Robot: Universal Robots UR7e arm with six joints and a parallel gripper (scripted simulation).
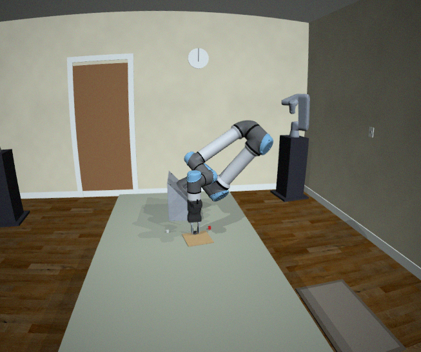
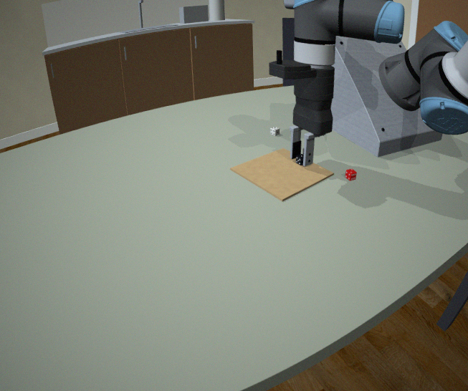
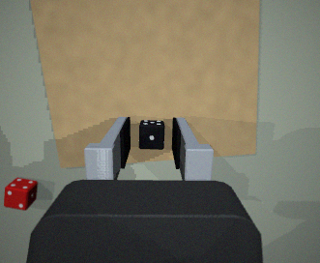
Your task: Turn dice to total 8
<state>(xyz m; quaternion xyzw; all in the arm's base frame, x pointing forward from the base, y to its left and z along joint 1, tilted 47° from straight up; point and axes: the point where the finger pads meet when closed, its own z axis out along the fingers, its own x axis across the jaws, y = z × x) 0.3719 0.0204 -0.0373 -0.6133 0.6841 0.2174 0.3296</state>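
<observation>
Gripper (image 3: 151,145) open around black die (image 3: 152,134) on mat (image 3: 149,63)

Gaps show either side; red die (image 3: 20,192) lies off-mat at 8 o'clock in the wrist view.

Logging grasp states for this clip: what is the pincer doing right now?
Pincer: open, holding nothing; the black die sits on the mat between the fingers, gaps on both sides.

door (image 1: 102,126) | wall clock (image 1: 198,58) | cabinet (image 2: 149,71) | floor rug (image 1: 349,318)
</observation>
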